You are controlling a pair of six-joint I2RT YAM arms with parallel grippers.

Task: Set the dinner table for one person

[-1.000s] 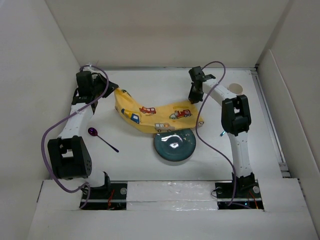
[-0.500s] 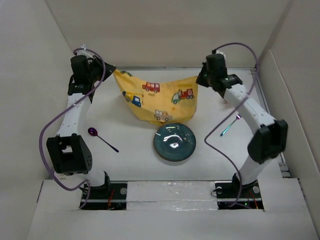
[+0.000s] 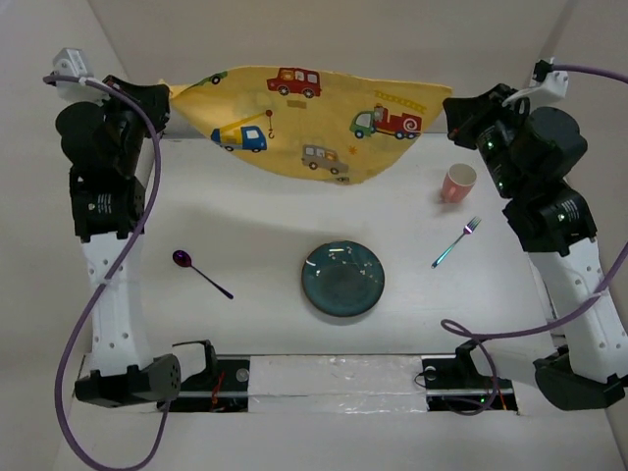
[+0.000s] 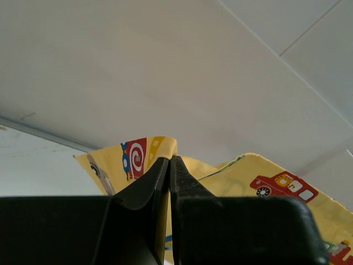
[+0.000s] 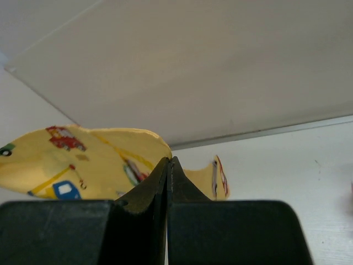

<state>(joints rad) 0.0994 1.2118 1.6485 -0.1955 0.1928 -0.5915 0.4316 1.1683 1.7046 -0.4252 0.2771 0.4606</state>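
Your white counter (image 3: 265,211) fills the floor of the walled cell and lies under both arms. Above its far half you have the yellow mat (image 3: 304,118) with the car print. It is stretched from side to side and sags in the middle.

Your left fingers (image 4: 169,160) are pinched tight on the mat's left corner, and the cloth comes out from between the tips. Your right fingers (image 5: 167,161) are clamped the same way on the right corner.

On the counter, the dark teal plate (image 3: 342,279) sits near the middle of the near half. The pink cup (image 3: 459,182) stands upright at the far right. The purple spoon (image 3: 201,273) lies left of the plate, apart from it, with its bowl away from the plate. The fork (image 3: 454,242) lies between cup and plate, touching neither, tines toward the cup.
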